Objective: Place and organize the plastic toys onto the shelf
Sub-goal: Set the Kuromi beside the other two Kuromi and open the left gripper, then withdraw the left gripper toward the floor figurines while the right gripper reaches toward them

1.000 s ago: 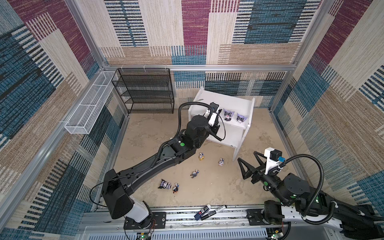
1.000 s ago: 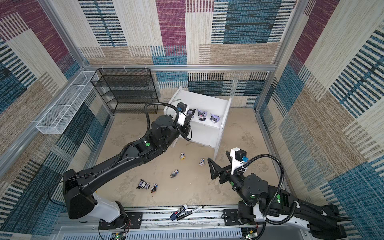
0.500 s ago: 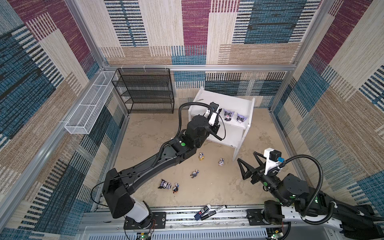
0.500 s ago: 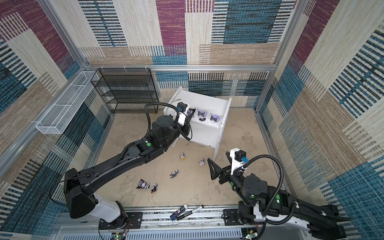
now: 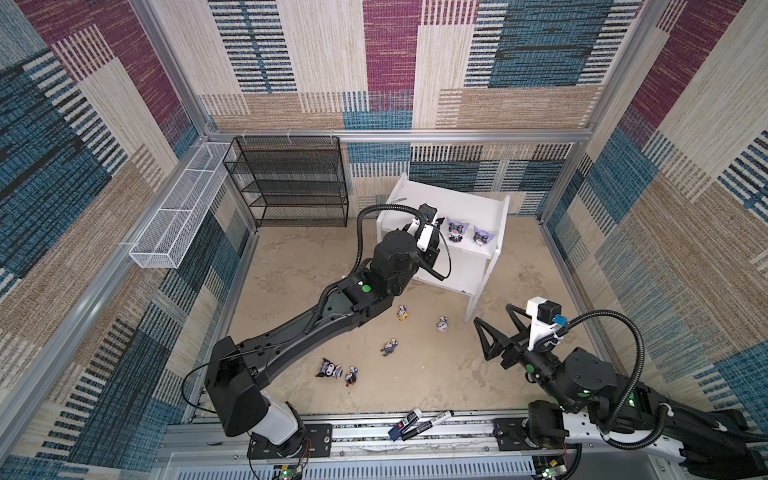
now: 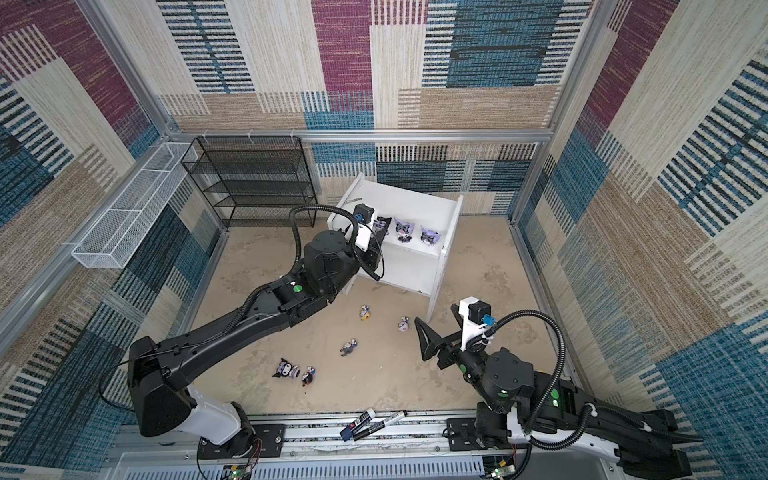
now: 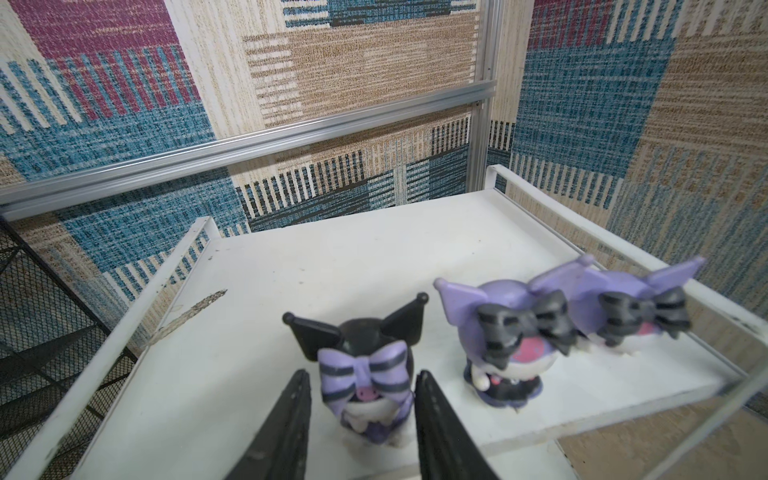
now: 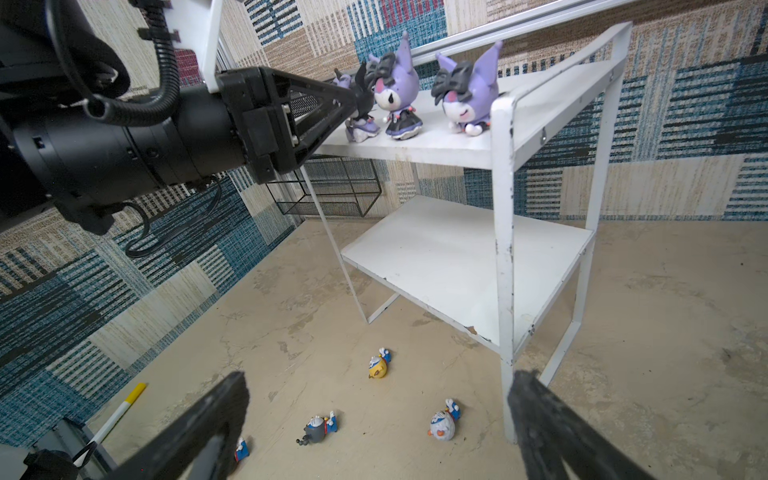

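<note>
Both top views show two black arms over a sandy floor (image 5: 291, 266). The left arm (image 5: 311, 328) reaches to the shelf, and the right arm (image 5: 582, 374) is low at the front.

One black wire-mesh rack (image 5: 291, 178) stands against the back wall. One white shelf (image 5: 457, 199) with two flat tiers stands just beside it. One long white wire basket (image 5: 178, 212) hangs on the side rail.

The left gripper (image 7: 361, 374) is at the front edge of the shelf's top tier. Its fingers stand slightly parted on either side of a black-hooded figurine (image 7: 361, 332). The grip looks released, with a sliver of white showing beside one finger. The right gripper (image 5: 492, 314) hovers near the shelf's front leg, spread wide and holding nothing.

There are eight toys. Three bigger ones stand upright in a row on the top tier: the black-hooded one and two lilac-hooded figurines (image 7: 511, 332) (image 7: 631, 316). The lower tier holds no toys.

Five toys lie on the floor. One is a bigger black-hooded toy (image 5: 329, 368), with a small one (image 5: 351, 376) just beside it. The other three are small ones (image 5: 389, 347) (image 5: 402, 312) (image 5: 442, 323) nearer the shelf.

Two marker pens (image 5: 405, 424) (image 5: 430, 419) rest on the front rail.
</note>
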You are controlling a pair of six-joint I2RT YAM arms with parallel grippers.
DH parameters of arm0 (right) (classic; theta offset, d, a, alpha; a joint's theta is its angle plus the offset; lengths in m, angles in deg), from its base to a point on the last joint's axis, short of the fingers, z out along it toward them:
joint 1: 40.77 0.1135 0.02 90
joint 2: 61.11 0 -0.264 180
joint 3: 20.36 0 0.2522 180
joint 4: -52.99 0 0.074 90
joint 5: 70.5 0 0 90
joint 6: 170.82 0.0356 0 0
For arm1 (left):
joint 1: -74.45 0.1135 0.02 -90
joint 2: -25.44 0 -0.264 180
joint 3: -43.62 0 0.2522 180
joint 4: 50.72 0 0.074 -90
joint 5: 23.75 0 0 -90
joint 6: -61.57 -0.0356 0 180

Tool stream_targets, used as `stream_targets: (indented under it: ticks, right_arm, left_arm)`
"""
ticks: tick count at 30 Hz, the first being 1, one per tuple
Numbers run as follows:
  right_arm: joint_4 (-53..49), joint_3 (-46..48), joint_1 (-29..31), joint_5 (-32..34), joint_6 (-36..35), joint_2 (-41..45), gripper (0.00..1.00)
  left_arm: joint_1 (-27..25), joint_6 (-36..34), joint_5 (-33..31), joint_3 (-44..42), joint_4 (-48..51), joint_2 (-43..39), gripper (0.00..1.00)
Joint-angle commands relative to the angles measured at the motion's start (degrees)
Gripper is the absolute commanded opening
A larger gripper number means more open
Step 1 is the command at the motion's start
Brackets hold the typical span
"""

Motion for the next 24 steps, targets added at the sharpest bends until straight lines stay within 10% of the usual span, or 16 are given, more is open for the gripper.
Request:
stream_targets:
  ticks: [1,11,24]
  right_arm:
    - [1.17,0.23,-0.05,-0.09,0.38,0.17,1.0]
    - [1.35,0.69,-0.05,-1.77,0.44,-1.53,1.0]
    - [12.55,4.57,-0.05,-15.09,-2.28,-15.47,1.0]
  left_arm:
    - [0.06,1.39,-1.2,0.11,-1.6,-0.62,0.44]
    - [0.04,1.41,-1.89,-2.22,0.4,-6.81,0.63]
    - [0.03,7.75,-8.01,-18.04,23.93,-34.88,0.82]
